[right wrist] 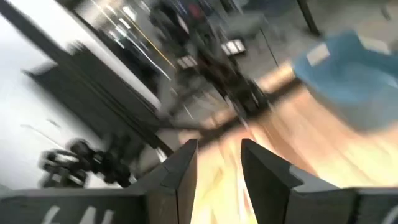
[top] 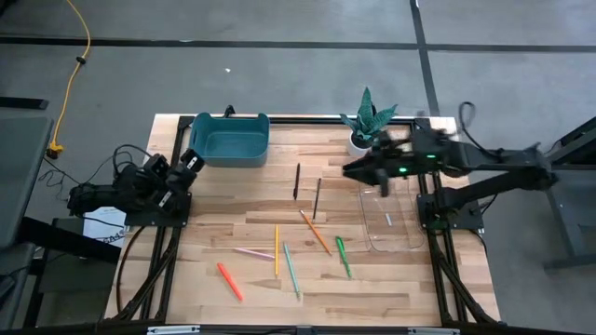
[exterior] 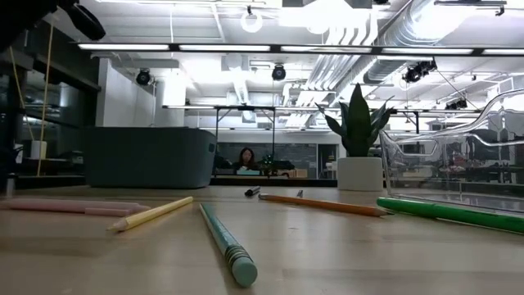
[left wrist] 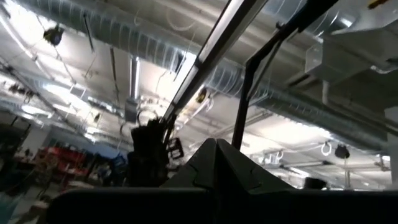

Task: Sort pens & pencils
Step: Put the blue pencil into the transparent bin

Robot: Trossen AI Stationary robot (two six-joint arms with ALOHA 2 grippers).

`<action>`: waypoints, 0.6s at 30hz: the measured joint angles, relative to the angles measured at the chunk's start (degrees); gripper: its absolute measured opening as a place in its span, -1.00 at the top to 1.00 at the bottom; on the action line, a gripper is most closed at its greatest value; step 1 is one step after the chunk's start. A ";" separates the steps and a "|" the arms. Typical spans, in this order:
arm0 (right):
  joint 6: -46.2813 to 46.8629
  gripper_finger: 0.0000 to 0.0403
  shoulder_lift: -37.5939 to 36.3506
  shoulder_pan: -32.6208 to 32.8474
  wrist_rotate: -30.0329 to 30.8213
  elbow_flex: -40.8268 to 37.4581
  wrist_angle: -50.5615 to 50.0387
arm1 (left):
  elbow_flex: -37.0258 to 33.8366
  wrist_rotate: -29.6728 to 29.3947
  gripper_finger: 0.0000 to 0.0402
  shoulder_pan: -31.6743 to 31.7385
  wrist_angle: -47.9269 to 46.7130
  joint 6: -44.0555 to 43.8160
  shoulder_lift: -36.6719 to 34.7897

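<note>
Teal bin [top: 229, 140] and clear tray [top: 391, 220]: sat at opposite sides, yours to steer around; a potted plant [top: 366, 123] stood beside the right gripper [top: 356, 171], which hung over the table with fingers spread, empty. Left gripper [top: 193, 160]: parked at its base, shut. Pens [top: 230, 281] and pencils [top: 316, 233]: lay scattered mid-table, some nearly touching; likely light, stiff, prone to roll, so you would pinch each at mid-shaft
</note>
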 joint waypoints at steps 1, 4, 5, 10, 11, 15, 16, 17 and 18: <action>0.61 0.43 2.41 0.00 0.01 2.13 -3.41 | 0.00 -0.02 1.00 0.01 -0.78 0.07 0.00; 1.15 0.43 9.09 0.49 0.18 7.32 -12.01 | 0.00 -0.12 1.00 0.00 -3.13 0.11 0.00; 1.18 0.43 11.24 0.84 0.22 8.71 -13.81 | 0.00 -0.19 1.00 0.00 -4.09 0.11 0.00; 1.59 0.43 20.95 2.74 0.13 15.28 -17.29 | 0.00 -0.15 1.00 0.00 -8.10 0.11 0.00; 2.10 0.43 22.87 3.07 0.15 16.58 -18.36 | 0.00 -0.11 1.00 0.00 -8.81 0.11 0.00; 2.58 0.43 30.41 4.51 2.26 22.73 -25.06 | 0.00 -0.07 1.00 0.00 -12.05 0.09 0.00; 2.80 0.43 32.21 4.87 3.03 24.49 -27.03 | 0.00 -0.06 1.00 0.02 -12.71 0.09 -0.01; 2.99 0.43 34.11 5.22 3.50 26.35 -29.16 | 0.00 0.03 1.00 0.00 -13.43 0.09 -0.01; 2.96 0.43 36.03 5.54 3.79 28.25 -31.19 | 0.00 0.36 1.00 0.01 -14.18 0.09 0.00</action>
